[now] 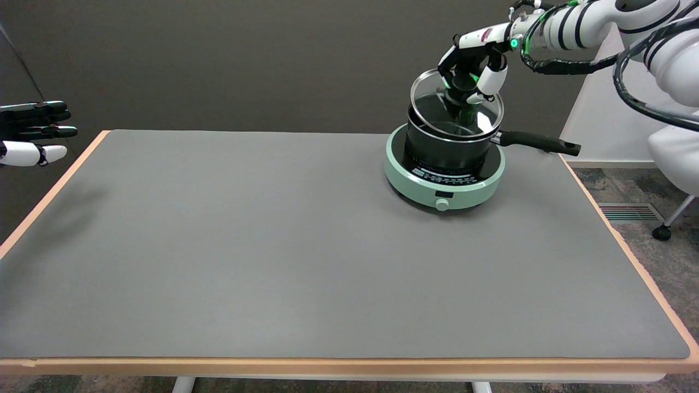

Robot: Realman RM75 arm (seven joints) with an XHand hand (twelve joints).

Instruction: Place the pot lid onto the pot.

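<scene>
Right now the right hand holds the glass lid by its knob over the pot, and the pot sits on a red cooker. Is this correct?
Not quite: the cooker is mint green, not red, as the head view shows. The rest holds: the right hand grips the lid by its knob over the pot.

Reaching in from upper right on a white banded arm (573, 19), black-and-white right hand (472, 73) tilted well over toward sideways, fingers closed on a knob.
</scene>
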